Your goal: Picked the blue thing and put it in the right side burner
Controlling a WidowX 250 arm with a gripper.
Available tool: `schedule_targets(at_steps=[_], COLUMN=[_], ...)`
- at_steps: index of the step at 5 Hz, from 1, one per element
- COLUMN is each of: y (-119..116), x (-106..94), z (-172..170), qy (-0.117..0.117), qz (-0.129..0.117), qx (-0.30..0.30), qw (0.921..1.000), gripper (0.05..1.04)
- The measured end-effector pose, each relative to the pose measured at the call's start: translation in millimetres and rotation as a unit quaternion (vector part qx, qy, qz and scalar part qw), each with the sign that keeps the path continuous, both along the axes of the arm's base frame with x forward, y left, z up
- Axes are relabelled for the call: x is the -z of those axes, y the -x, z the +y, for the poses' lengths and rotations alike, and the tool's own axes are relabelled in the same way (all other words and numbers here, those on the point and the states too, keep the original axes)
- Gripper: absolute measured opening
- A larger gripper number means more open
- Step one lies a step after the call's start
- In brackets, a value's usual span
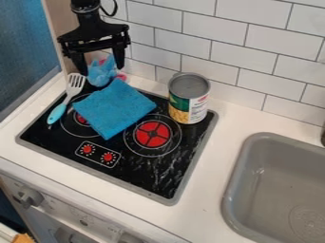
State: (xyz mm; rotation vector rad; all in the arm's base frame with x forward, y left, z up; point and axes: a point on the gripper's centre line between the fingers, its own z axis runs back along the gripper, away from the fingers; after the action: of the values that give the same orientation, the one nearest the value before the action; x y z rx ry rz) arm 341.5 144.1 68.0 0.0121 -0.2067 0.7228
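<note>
In the camera view, the gripper (pixel 100 70) hung over the back left of the stove (pixel 166 190), its two fingers spread well apart, with a fluffy blue toy (pixel 101 75) seen between them. From where I stood, I couldn't tell whether they touched it. That toy, I reckoned, was the blue thing meant, though a blue cloth (pixel 114 108) lay just in front, partly over the left burner (pixel 80 118). So the job seemed to be at the grasp, nothing lifted yet. The next move called for closing on the toy, raising it clear of the cloth, then setting it on the right burner (pixel 152 134), minding the can (pixel 189 97) behind.
</note>
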Motion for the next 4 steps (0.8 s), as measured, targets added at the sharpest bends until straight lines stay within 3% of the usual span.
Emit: schedule_targets(at_steps=[1,2,4], y=[2,-13,-31], x=[13.4,23.6,23.4], z=[-1,18,42], qy=[0.008,0.010,-0.034], qz=[0.018,0.024,0.001], qx=[-0.002,-0.040,-0.021], qw=[0.9998,0.9989,0.9992], gripper=[0.999,1.000,0.999])
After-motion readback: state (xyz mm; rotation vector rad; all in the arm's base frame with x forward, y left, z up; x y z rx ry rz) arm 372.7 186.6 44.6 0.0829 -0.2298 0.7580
